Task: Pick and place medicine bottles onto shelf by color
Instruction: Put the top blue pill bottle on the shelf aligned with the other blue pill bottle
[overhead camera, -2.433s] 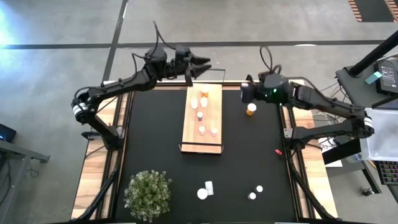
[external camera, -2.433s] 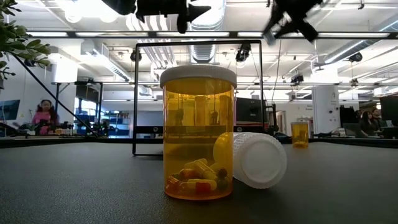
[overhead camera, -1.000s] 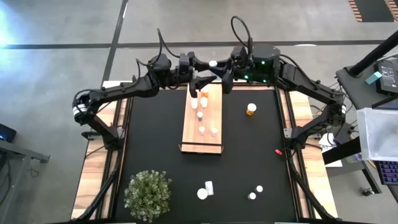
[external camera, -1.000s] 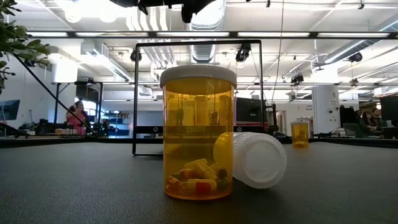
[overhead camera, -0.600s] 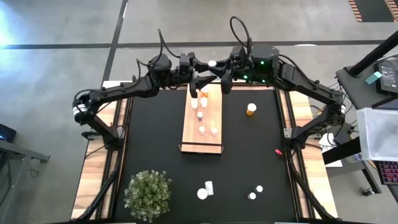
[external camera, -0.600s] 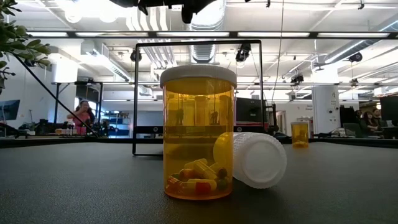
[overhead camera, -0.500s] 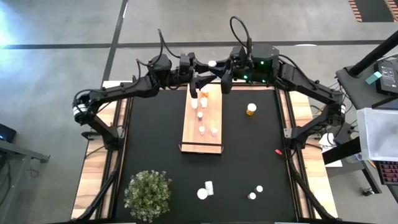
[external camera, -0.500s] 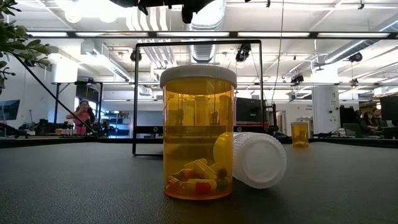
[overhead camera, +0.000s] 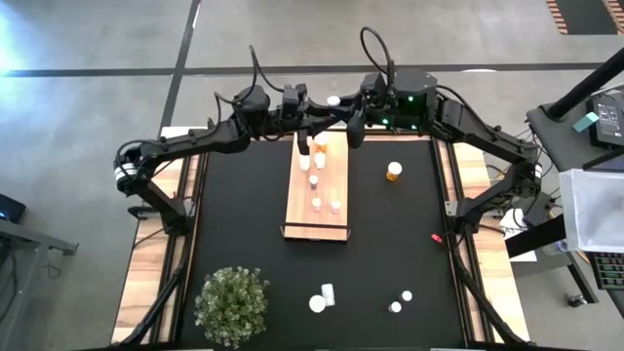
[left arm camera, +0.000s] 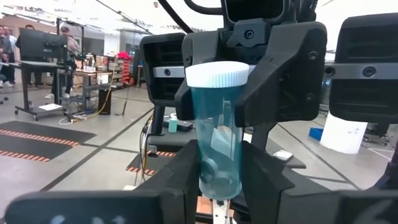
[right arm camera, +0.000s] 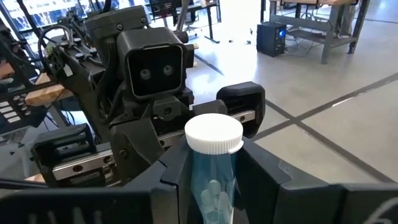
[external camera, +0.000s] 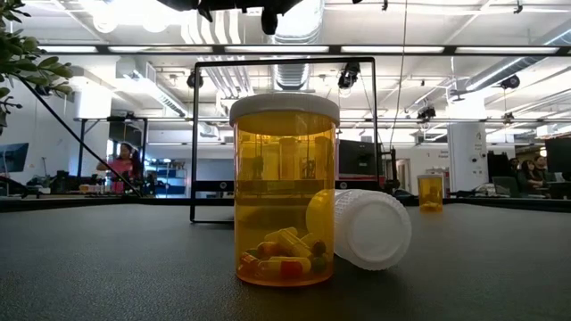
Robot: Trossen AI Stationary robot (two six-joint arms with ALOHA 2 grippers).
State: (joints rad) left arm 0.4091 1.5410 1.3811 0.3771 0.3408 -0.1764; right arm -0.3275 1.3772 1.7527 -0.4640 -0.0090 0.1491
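A pale bluish medicine bottle [left arm camera: 216, 146] with a white cap [overhead camera: 333, 100] stands upright in the air over the far end of the shelf [overhead camera: 317, 190]. My left gripper [overhead camera: 326, 107] and my right gripper [overhead camera: 342, 105] meet there, each shut on the bottle. Several small bottles [overhead camera: 314, 180] stand on the light-wood shelf. An orange bottle [overhead camera: 393, 172] stands on the black mat to the shelf's right. More bottles [overhead camera: 322, 298] stand or lie near the table's near edge. My left gripper pinches the bottle's lower body [left arm camera: 217, 183] between its two fingers [left arm camera: 180, 180]. It comes about level from the table's left. The bottle stands upright, cap up, lifted clear of the shelf. My right gripper pinches the bottle's body just under the cap [right arm camera: 208, 180] between its two fingers [right arm camera: 255, 180]. It comes level from the table's right, facing the left gripper. The white cap [right arm camera: 213, 134] stands above the fingers.
A potted plant [overhead camera: 232, 304] stands at the near left. Two small bottles [overhead camera: 401, 301] sit at the near right, and a small red thing [overhead camera: 437, 237] lies on the mat. In the low view a tall orange bottle [external camera: 285, 192] stands beside a lying one [external camera: 366, 229].
My left gripper has shut on the bluish bottle, which my right gripper kept holding. My right arm has moved, bringing the bottle over the shelf's far end.
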